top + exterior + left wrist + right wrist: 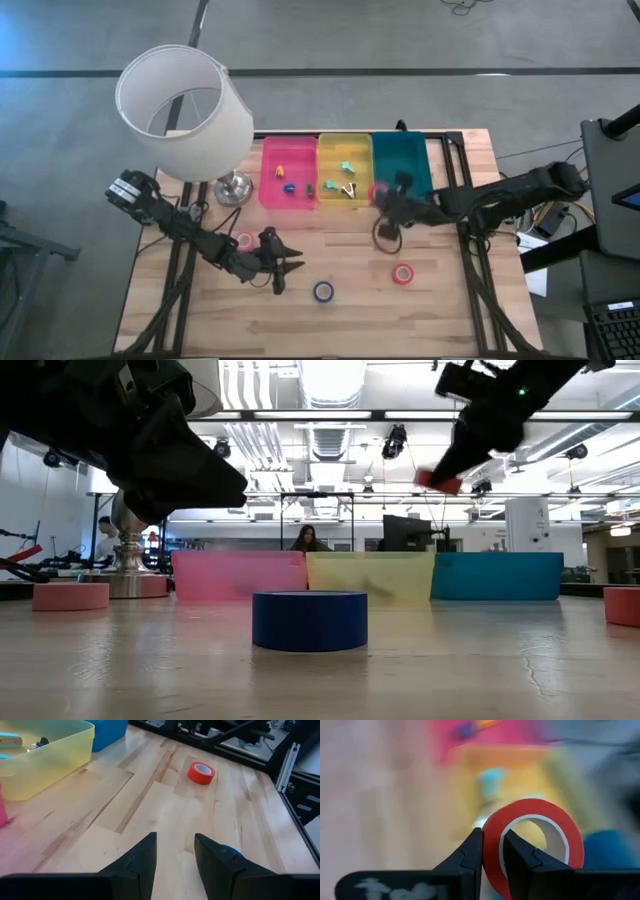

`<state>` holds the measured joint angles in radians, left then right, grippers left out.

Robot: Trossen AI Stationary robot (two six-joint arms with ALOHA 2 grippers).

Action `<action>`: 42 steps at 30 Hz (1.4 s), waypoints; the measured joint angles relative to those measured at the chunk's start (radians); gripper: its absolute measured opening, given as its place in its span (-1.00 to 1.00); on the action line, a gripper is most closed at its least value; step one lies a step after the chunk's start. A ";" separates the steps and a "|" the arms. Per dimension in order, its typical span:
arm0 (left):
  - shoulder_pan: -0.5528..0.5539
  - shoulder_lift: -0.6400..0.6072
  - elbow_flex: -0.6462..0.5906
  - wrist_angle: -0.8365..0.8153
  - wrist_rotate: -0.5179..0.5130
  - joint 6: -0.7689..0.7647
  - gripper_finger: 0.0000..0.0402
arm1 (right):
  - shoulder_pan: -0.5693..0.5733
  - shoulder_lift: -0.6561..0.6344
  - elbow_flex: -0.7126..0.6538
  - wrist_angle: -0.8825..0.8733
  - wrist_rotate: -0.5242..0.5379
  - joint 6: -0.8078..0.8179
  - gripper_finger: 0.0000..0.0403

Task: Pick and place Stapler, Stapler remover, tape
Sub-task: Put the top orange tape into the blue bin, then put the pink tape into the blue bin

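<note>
Right claw with red tape above yellow bin

**Right arm raised with a grip, left arm waiting low**

The right gripper sits right of centre in the overhead frame, fingers pinched on a red tape roll. The left gripper, lower left of centre, holds its fingers apart, empty.
</note>
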<state>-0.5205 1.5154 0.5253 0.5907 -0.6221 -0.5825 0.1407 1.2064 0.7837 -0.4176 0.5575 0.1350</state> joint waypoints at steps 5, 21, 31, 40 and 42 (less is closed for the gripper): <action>0.000 0.000 -0.001 0.000 -0.010 -0.014 -0.33 | -0.083 -0.074 -0.048 0.012 0.155 0.027 -0.73; 0.002 0.000 -0.001 0.001 -0.052 -0.059 -0.33 | -0.621 0.111 -0.284 0.533 -0.127 0.094 -0.73; 0.002 0.000 -0.001 0.000 -0.052 -0.059 -0.33 | -0.662 0.338 -0.237 0.597 -0.088 0.054 -0.43; 0.002 0.000 -0.001 0.000 -0.052 -0.059 -0.33 | -0.657 0.371 -0.184 0.582 -0.085 0.045 -0.14; 0.002 0.000 -0.001 0.000 -0.052 -0.058 -0.33 | -0.654 0.352 -0.183 0.573 -0.084 0.043 -0.12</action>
<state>-0.5190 1.5158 0.5247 0.5907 -0.6743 -0.6407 -0.5133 1.5582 0.6002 0.1555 0.4740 0.1779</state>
